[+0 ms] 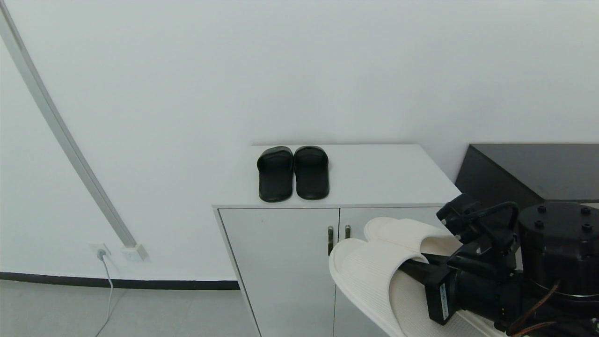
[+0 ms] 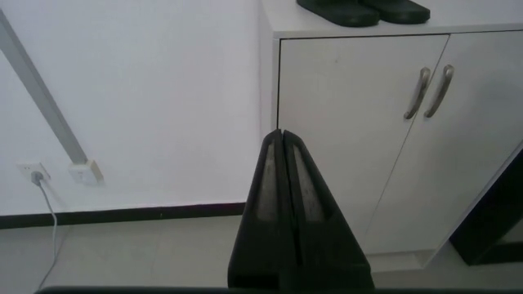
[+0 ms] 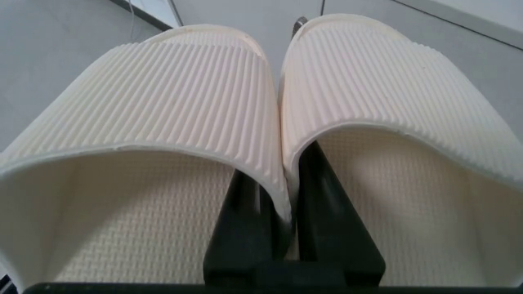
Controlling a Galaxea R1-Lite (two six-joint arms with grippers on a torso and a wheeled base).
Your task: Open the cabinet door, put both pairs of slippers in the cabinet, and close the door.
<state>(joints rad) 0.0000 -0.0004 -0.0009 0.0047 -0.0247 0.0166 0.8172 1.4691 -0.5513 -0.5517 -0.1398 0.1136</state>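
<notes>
**Before the shut cabinet (image 1: 280,262), white slippers (image 1: 374,269) gripped**

Right tool (image 3: 282,214) is clamped on both white slippers, at 5 o'clock in the head view. Black slippers (image 1: 293,173) sit side by side on the cabinet top, at 11 o'clock from them. Left tool (image 2: 282,196), fingers pressed together, faces the left door (image 2: 351,122).

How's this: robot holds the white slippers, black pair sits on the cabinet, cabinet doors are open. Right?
No: the head view shows the cabinet doors shut. The right gripper holds the white slippers; the black pair sits on the cabinet.
</notes>
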